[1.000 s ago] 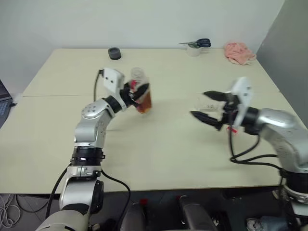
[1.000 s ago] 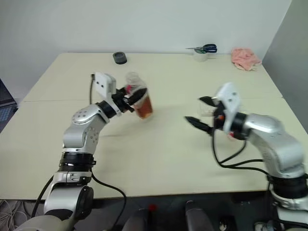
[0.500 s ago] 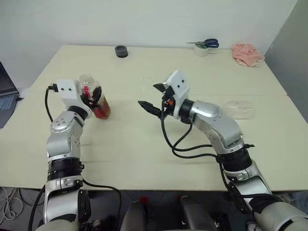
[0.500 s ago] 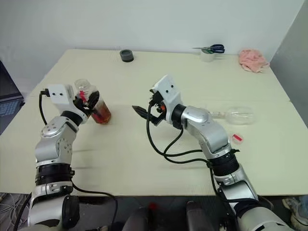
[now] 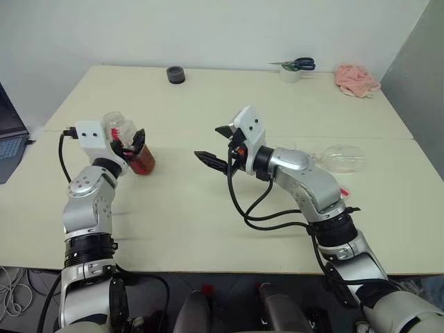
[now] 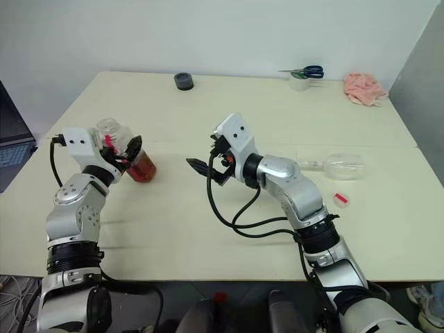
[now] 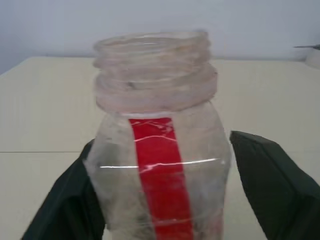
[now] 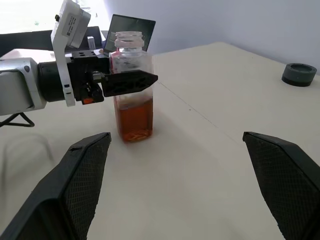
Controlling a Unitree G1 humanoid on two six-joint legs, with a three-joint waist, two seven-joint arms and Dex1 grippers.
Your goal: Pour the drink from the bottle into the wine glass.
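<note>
The bottle [image 5: 142,158] stands upright and uncapped on the left part of the table [image 5: 208,229]. The amber drink [image 8: 134,120] fills its lower part, and a red label strip [image 7: 160,175] runs down its side. My left gripper [image 5: 130,142] is open around the bottle's upper half, with a gap at one finger [image 7: 270,180]. My right gripper [image 5: 207,141] hangs open and empty over the table's middle, pointing at the bottle. The wine glass [image 5: 343,158] lies on its side at the right, behind my right arm.
A small red cap [image 6: 340,200] lies near the glass. At the back of the table are a black round object [image 5: 175,73], scissors on a white cup [image 5: 295,66] and a pink cloth [image 5: 355,78]. A laptop [image 5: 8,135] is off the left edge.
The view has shifted. The bottle, held tilted above the table a second ago, now stands further left, and the left fingers have parted. The right gripper swung left toward the middle.
</note>
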